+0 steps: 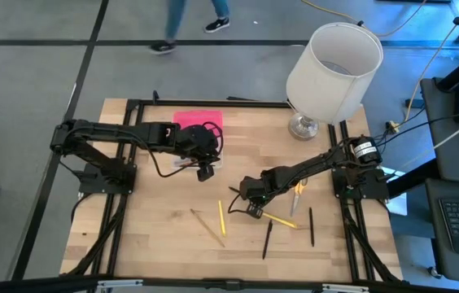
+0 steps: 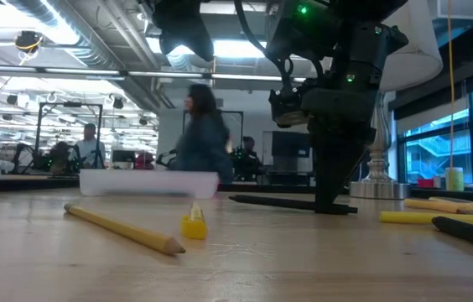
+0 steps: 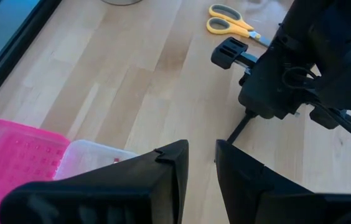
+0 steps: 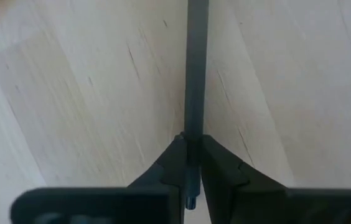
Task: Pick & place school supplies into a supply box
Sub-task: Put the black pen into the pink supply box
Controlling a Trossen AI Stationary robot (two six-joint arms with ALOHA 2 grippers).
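The right gripper [image 1: 248, 206] was down on the counter [image 1: 164, 232] a little toward four o'clock of its middle, its fingers [image 4: 172, 165] pinched on a thin black pen [image 4: 195, 74] that lay flat on the wood. The left gripper [image 1: 205, 171] hovered at eleven o'clock from it, fingers [image 3: 169, 168] narrowly parted and empty, just beside the supply box [image 1: 198, 122] with its pink lid. Yellow-handled scissors [image 1: 297, 195] lay at three o'clock of the right gripper; pencils [image 1: 207, 227] lay scattered toward six o'clock.
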